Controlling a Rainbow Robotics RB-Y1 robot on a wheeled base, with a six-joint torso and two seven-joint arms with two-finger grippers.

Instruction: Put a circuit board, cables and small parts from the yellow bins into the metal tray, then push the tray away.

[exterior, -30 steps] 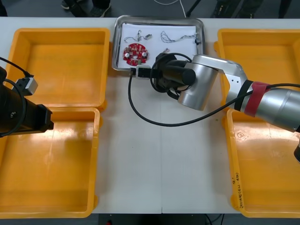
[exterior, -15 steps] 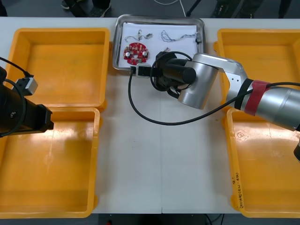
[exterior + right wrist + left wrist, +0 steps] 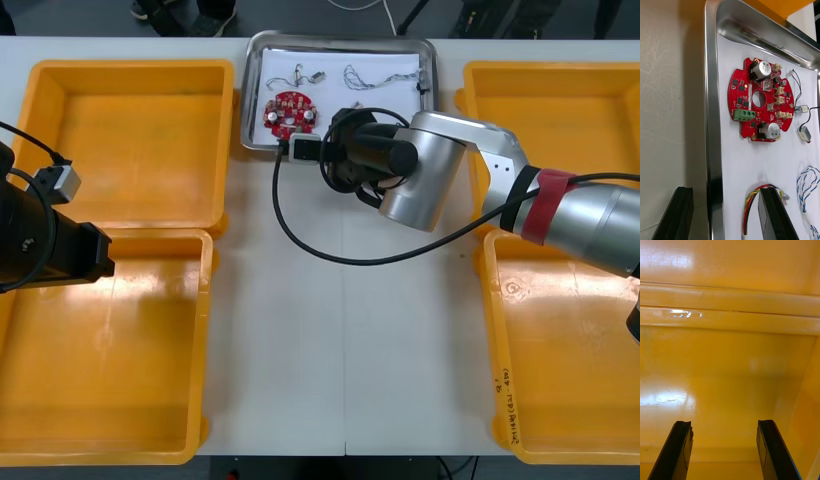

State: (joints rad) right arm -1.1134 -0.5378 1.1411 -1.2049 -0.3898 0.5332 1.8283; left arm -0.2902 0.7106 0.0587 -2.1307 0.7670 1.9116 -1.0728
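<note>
Clock is on the front view, 12 = far edge of the table.

Nearest first: the left gripper (image 3: 724, 455) is parked at 9 o'clock over the near-left yellow plastic bin (image 3: 100, 400). Its fingers are spread wide with nothing between them, and bare bin floor lies under it.

The right gripper (image 3: 300, 151) is the working one, with its arm reaching in from 3 o'clock. It sits at the near rim of the shiny rectangular metal tray (image 3: 247, 95), close to the middle of that rim. The jaws are apart and straddle that rim. On the wrist cam I see one black finger (image 3: 673, 213) over the light table (image 3: 300, 330) outside the tray. The other is over the white lining inside, and the rim runs between them. I can't tell if either finger touches the rim. It is gripping nothing.

The looped red and yellow cable (image 3: 748, 204) lies right against the inside finger, partly hidden by it. The round red circuit board (image 3: 289, 113) lies flat on the lining at 10 o'clock from the right gripper, near it but apart from the fingers. Two small metal parts (image 3: 804, 134) with thin leads lie just beyond the board, at 11. The twisted blue and white cable (image 3: 362, 77) is at 1 o'clock, toward the tray's far side.

The tray sits at 12 o'clock on the table, between the far-left yellow bin (image 3: 130, 130) and the far-right yellow bin (image 3: 560, 110).
</note>
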